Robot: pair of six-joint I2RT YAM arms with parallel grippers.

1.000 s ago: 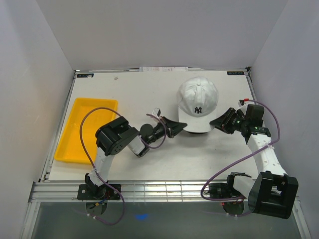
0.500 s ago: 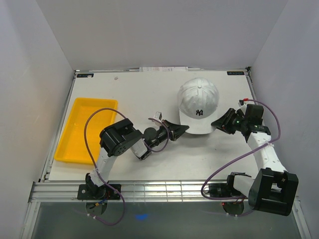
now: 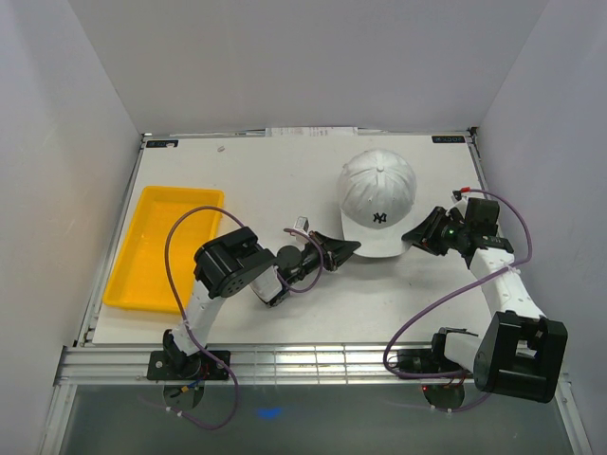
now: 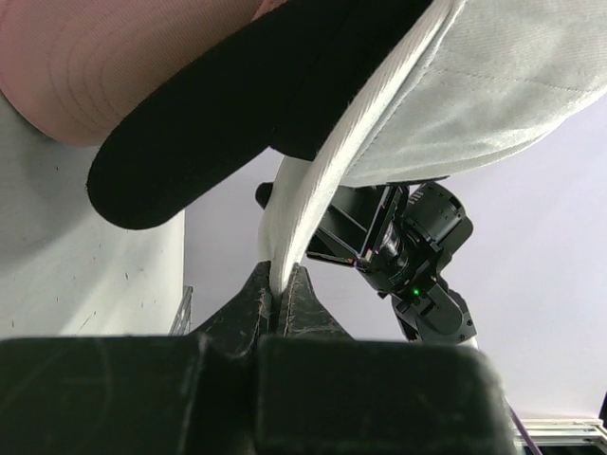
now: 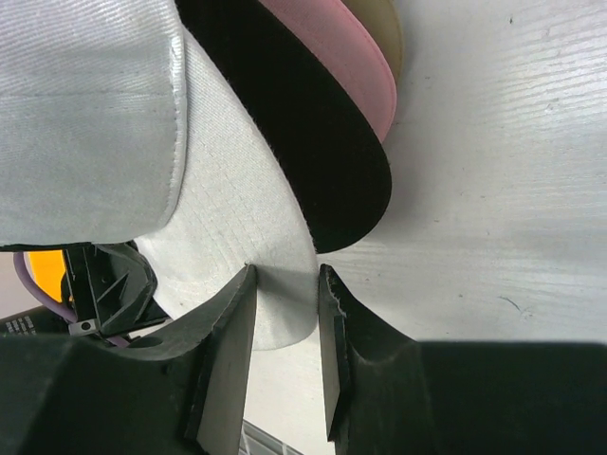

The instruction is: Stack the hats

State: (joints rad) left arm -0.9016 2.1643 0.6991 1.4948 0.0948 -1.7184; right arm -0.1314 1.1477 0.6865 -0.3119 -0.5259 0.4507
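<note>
Four caps show in one pile, and the white cap (image 3: 377,194) with its dark logo sits on top, at about 2 o'clock from the middle of the table (image 3: 237,180). Beneath its brim the right wrist view picks out a black brim (image 5: 322,142), then a pink brim (image 5: 332,57), then a sliver of tan brim (image 5: 384,33), all nested and fanned slightly. The left gripper (image 3: 349,246) comes in at the cap's 7 o'clock, fingers pressed together on the edge of the white brim. Its own camera shows that edge pinched thin between them. The right gripper (image 3: 414,234) sits at the cap's 4 o'clock, its fingers part-spread with the brim's corner between them. Whether they squeeze it I cannot tell. Out at 9 o'clock lies the yellow tray (image 3: 142,204), well apart from the pile.

My read is that the stacking is nearly finished, since no loose cap shows elsewhere from above. What seems left is squaring the white brim over the others and letting go.
</note>
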